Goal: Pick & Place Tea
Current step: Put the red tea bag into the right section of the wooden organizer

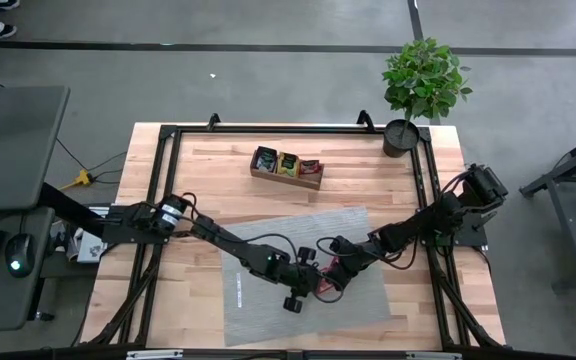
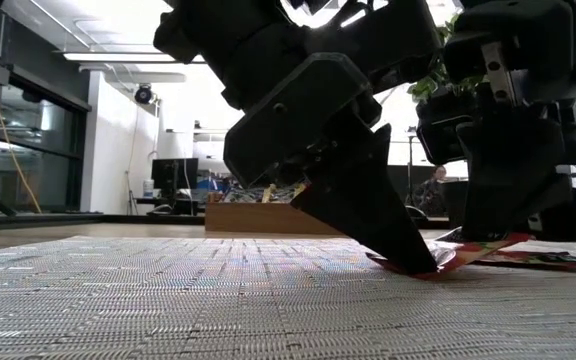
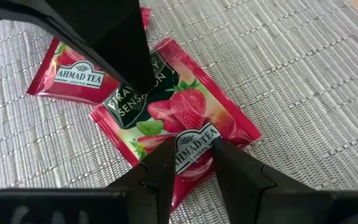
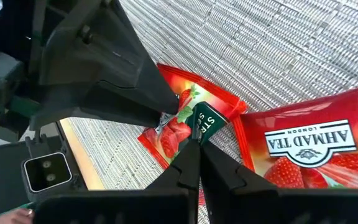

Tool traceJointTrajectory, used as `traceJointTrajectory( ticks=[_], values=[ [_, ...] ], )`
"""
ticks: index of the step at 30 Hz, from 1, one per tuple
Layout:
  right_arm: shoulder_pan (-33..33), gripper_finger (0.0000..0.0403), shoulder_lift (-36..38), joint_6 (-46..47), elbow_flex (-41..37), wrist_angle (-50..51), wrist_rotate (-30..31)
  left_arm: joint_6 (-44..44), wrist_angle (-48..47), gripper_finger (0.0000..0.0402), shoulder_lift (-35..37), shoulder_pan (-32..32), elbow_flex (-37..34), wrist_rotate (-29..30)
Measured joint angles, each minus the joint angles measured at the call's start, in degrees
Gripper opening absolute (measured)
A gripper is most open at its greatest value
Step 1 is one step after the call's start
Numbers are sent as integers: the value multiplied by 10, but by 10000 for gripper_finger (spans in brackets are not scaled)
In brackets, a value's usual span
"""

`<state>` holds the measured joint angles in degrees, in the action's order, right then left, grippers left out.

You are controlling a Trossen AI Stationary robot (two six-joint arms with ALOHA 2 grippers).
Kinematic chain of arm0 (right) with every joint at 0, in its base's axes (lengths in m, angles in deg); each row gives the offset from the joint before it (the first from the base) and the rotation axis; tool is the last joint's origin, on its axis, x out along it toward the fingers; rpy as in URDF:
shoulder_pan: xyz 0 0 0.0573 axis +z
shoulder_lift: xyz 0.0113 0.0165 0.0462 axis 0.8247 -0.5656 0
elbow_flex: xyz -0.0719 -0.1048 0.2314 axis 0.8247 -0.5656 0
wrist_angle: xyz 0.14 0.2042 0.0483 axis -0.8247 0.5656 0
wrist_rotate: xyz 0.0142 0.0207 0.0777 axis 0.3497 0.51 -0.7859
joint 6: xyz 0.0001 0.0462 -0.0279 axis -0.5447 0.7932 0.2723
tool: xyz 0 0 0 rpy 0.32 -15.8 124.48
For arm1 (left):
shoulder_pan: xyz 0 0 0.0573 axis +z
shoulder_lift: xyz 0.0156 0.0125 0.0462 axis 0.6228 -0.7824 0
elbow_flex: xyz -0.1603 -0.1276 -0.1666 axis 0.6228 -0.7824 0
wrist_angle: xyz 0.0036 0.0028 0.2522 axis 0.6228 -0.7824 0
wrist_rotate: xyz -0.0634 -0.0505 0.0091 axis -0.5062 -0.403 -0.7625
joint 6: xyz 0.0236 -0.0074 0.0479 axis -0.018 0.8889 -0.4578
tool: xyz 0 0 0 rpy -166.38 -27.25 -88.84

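Two red tea sachets lie on the grey mat (image 1: 268,260). My two grippers meet over one of them, the strawberry sachet (image 3: 179,118). My left gripper (image 3: 193,152) comes from the table's left, its fingers apart, tips down on the sachet. My right gripper (image 4: 197,144) comes from the table's right and is shut on the sachet's opposite edge. The second red sachet (image 4: 309,149) lies flat on the mat close beside, and no gripper touches it. More tea stands in the wooden tray (image 1: 286,165). My left gripper sets its two spread fingertips (image 3: 166,155) on the sachet's labelled end (image 3: 194,140), slanting down from the table's left. That end lies on the mat under the tips (image 2: 418,265). My right gripper pinches the opposite edge (image 4: 205,124) between its two shut fingers, slanting down from the table's right. That edge (image 2: 503,240) is raised a little off the mat, so the sachet tilts.
The wooden tray stands at the table's far middle, and a potted plant (image 1: 423,85) at the far right corner. The mat covers the table's near middle, with bare wood around it. A dark frame runs around the table's edges.
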<state>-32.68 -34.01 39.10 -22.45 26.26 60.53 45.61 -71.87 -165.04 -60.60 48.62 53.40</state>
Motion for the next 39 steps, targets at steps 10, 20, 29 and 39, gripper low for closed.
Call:
traceJointTrajectory(
  ticks=[10,20,29,39],
  values=[
    [0,1,1,-8,0,9,9,-25,-15,108,24,3,-2,-56],
    [0,0,1,-30,0,19,7,-68,-96,108,106,34,0,-76],
    [-2,0,40,-102,41,122,19,-135,-198,108,236,45,-21,43],
    [-76,0,105,-317,201,461,33,-89,-71,108,384,75,-223,41]
  ],
)
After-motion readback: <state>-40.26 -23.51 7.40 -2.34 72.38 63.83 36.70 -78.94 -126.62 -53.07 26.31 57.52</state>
